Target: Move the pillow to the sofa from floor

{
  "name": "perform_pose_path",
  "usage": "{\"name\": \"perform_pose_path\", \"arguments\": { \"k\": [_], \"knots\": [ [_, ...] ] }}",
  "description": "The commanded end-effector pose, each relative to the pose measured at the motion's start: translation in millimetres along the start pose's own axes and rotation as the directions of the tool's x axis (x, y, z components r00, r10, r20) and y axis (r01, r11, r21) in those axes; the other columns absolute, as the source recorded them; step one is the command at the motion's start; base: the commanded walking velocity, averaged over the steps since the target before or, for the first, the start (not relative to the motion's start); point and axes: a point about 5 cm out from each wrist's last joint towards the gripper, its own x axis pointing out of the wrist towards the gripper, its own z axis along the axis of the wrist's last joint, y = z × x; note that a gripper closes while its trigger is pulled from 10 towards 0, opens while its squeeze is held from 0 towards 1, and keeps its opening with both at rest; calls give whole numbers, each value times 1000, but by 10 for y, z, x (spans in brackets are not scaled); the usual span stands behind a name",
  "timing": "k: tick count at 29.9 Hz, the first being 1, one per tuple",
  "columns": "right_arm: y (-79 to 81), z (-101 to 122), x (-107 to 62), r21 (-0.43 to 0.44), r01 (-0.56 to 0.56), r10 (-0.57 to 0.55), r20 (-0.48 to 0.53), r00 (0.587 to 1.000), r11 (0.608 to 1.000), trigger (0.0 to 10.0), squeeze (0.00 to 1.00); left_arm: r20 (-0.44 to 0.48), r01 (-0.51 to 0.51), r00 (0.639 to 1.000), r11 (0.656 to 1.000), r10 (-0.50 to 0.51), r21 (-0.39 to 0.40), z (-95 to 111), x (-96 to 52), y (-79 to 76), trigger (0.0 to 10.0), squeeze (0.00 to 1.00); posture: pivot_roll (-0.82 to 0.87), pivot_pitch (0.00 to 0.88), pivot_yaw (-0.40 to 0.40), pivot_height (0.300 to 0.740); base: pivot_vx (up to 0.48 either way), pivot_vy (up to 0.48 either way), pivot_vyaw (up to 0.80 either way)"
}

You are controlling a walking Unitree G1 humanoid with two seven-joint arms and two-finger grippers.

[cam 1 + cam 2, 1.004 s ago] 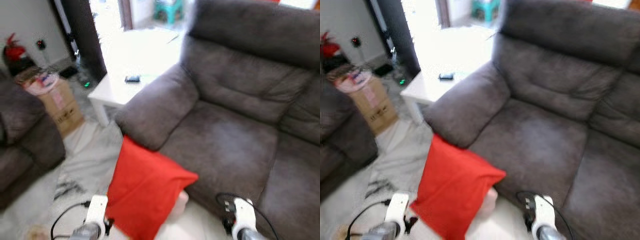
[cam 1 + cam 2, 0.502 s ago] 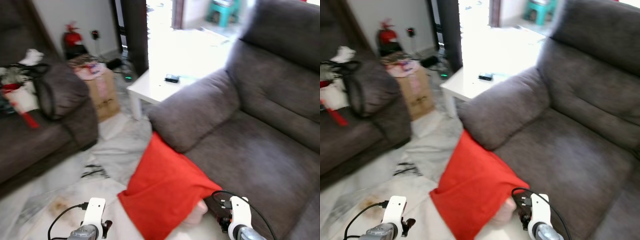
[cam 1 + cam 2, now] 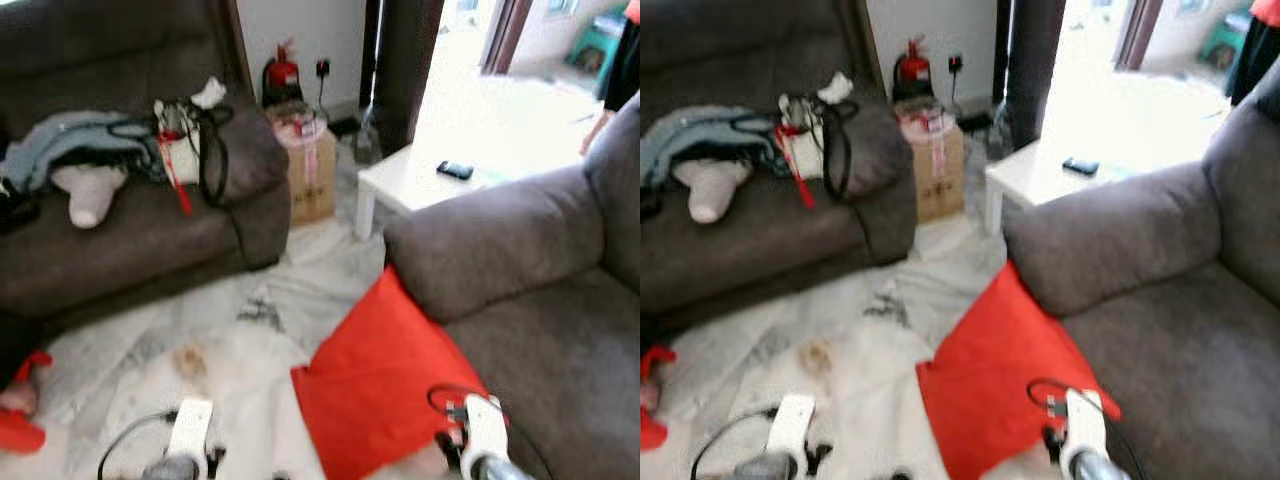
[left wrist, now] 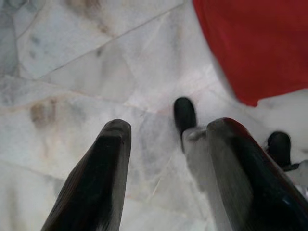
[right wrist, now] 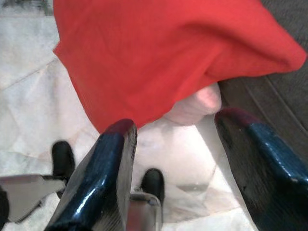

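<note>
Right wrist view: the right gripper [image 5: 175, 159] is open down at the lower edge of the red pillow [image 5: 163, 57], leaning on the sofa [image 3: 540, 330]. Reaching short could nudge it flat; left gripper [image 4: 166, 163] open, idle.

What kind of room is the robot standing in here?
Most likely a home living room: two dark grey sofas, one on the right and one strewn with clothes and bags, a white low table, and a red pillow on the marble floor.
</note>
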Motion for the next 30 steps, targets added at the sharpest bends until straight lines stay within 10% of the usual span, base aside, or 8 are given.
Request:
{"name": "perform_pose_path", "arguments": {
  "k": [1, 30],
  "knots": [
    [12, -30, -2, 21, 3, -2, -7, 1000, 1000, 10000, 0, -31, -6, 999, 1000, 7, 19, -78, -10, 25, 10000, 0, -74, 87, -9, 740, 0, 0, 0],
    [13, -27, -2, 40, 8, -8, 2, 1000, 999, 10000, 0, -27, -13, 1000, 1000, 14, 14, -75, -10, 29, 10000, 0, -72, 87, -10, 740, 26, 0, 0]
  ]
}}
